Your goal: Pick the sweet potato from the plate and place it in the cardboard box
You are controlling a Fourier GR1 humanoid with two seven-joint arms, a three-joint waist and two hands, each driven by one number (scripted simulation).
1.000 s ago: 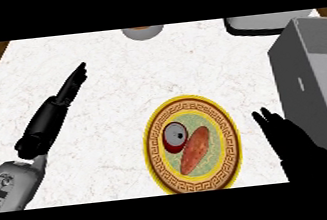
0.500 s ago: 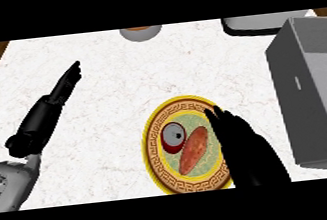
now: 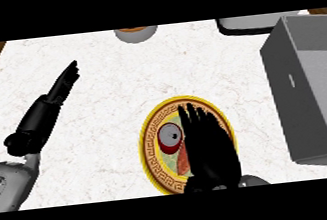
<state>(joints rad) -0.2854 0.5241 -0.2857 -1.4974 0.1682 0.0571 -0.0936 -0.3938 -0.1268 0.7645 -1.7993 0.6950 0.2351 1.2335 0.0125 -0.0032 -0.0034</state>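
The right hand (image 3: 209, 147), flat and unclenched, is covering the sweet potato (image 3: 181, 164) on the plate (image 3: 150, 151) and is risking shoving it aside.

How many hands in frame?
2. Left hand, fingers straight, over the counter at the view's left; right hand, open, over the plate, covering most of the sweet potato.

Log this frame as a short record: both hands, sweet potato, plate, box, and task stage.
right hand: open, fingers straight, lying over the plate
left hand: open, at the view's left, away from the plate
sweet potato: on the plate, mostly hidden under the right hand
plate: yellow-rimmed, on the counter
box: grey, open-topped, right of the plate
stage: sweet potato not yet lifted
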